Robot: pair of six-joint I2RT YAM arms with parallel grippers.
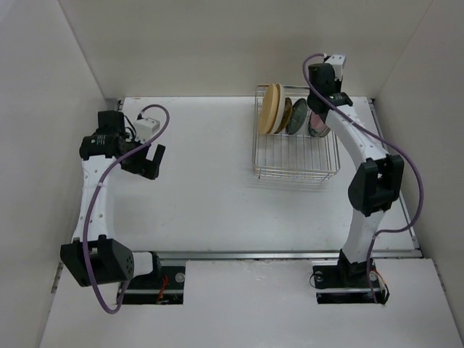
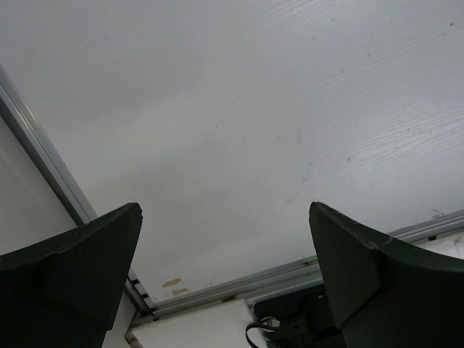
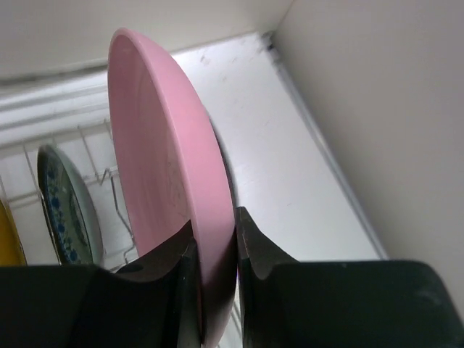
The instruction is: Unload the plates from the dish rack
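The left fingers (image 2: 87,261) are held wide apart above the surface (image 1: 210,181). Farther back, the pink plate (image 3: 167,167) is clamped by its rim between the right fingers (image 3: 174,290), upright at the right end of the rack (image 1: 293,163), beside the teal-rimmed plate (image 1: 297,116) and the tan plate (image 1: 272,109).

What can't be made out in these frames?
Right wrist: right claw hides the bottom of the pink plate; seated in the rack or lifted, unclear.
Top: pattern on the dark plate too small.
Left wrist: bottom edge cuts off the left claw.
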